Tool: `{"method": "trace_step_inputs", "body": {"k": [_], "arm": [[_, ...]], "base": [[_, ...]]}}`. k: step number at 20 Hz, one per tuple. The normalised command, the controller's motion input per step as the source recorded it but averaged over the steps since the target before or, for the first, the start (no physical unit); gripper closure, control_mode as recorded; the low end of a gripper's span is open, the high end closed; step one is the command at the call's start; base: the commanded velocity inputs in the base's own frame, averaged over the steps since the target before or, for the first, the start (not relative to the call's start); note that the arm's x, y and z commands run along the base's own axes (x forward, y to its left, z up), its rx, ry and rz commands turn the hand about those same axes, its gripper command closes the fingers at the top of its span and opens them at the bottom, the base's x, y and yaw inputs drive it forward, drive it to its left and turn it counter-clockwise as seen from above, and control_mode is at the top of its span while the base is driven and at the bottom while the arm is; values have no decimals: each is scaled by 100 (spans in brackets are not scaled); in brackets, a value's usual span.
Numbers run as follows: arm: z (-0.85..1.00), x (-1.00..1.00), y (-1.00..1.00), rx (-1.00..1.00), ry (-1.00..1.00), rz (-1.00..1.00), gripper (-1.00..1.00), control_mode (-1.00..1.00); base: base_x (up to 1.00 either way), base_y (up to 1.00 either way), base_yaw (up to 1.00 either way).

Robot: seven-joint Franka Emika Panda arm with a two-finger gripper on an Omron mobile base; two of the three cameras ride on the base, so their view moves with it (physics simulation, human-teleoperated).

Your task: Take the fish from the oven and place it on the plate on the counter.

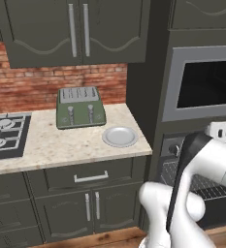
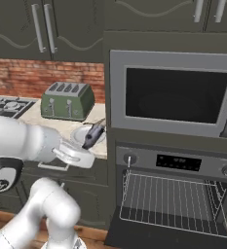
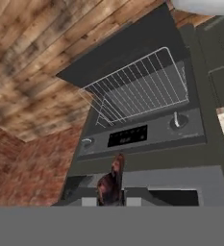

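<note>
My gripper is shut on the fish, a dark slim body that sticks up from the fingers. It hangs in front of the oven, right of the counter and the plate. In the hand view the fish looks reddish-brown between the fingertips. The plate is small, round and pale, and lies bare on the beige counter right of the green toaster. The oven stands open, its door folded down and its wire rack bare. In the hand view the oven's rack and display panel lie beyond the fish.
A green toaster stands behind the plate against the brick wall. A black gas hob takes up the counter's left end. A silver-framed dark-glass unit sits above the oven. My white arm crosses in front of the oven.
</note>
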Motion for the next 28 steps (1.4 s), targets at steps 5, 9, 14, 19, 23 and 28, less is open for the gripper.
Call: {"method": "trace_step_inputs", "body": {"k": [5, 9, 14, 19, 23, 28], "arm": [[27, 4, 89, 0, 14, 13, 100, -100], [0, 0, 98, 0, 0, 12, 100, -100], [0, 4, 75, 0, 0, 9, 100, -100], [-10, 39, 54, 0, 0, 11, 100, -100], [0, 73, 49, 0, 11, 11, 100, -100], [-18, 84, 37, 0, 16, 6, 100, -100]], "base": [[0, 0, 0], [0, 0, 0], [0, 0, 0], [0, 0, 0], [0, 0, 0], [0, 0, 0]]}}
